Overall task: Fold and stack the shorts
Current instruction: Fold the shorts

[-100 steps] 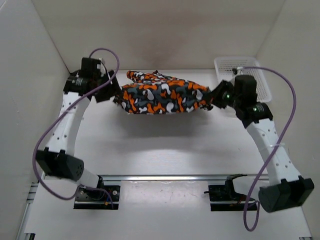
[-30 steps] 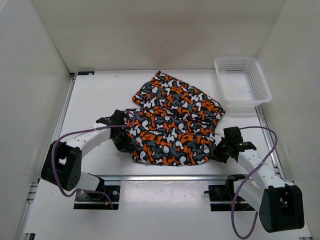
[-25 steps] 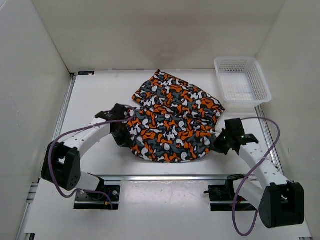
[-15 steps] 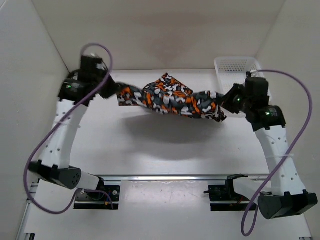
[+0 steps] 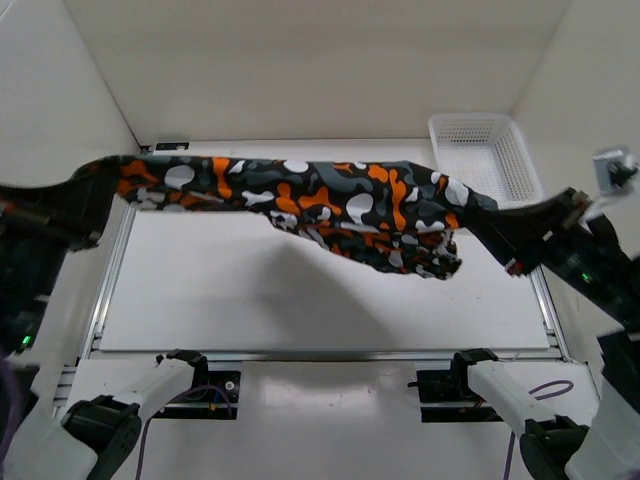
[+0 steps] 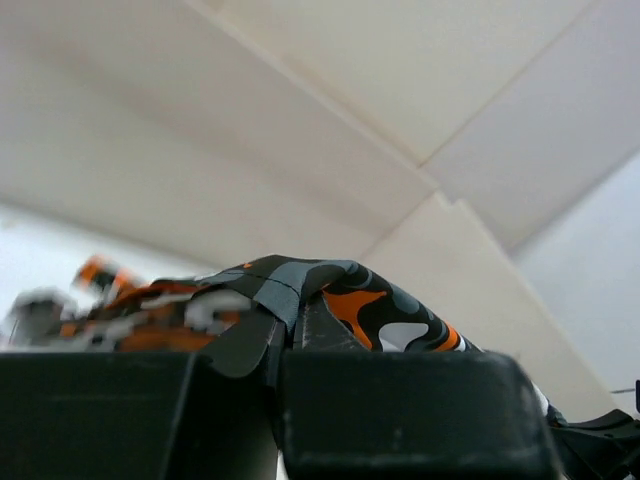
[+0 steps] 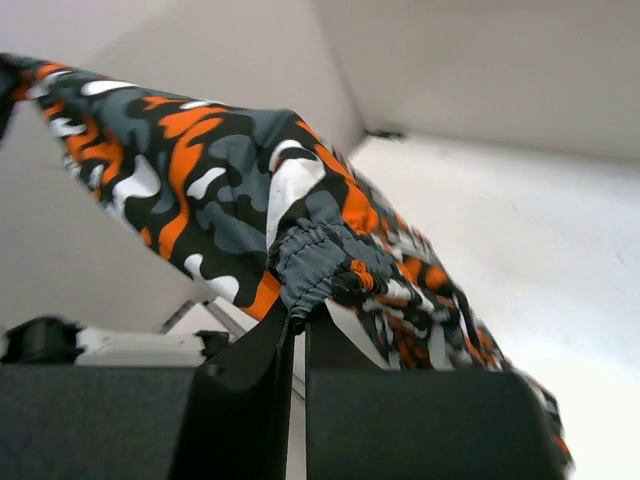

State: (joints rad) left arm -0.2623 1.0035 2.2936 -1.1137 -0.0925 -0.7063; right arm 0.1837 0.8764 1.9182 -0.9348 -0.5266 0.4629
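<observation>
Clenched on opposite edges, the left end effector (image 6: 290, 330) and right end effector (image 7: 298, 325) hold the shorts (image 5: 330, 205) stretched between them, above the counter (image 5: 250, 300) below. This looks like the spreading-out step. Next, both should lower evenly to lay the shorts flat.

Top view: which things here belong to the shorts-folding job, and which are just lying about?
In the job:
- shorts, stretched in the air between the two arms
- left gripper, shut on one end of them
- right gripper, shut on the other end

Just lying about:
- white mesh basket, at the far right of the table, held by neither gripper
</observation>
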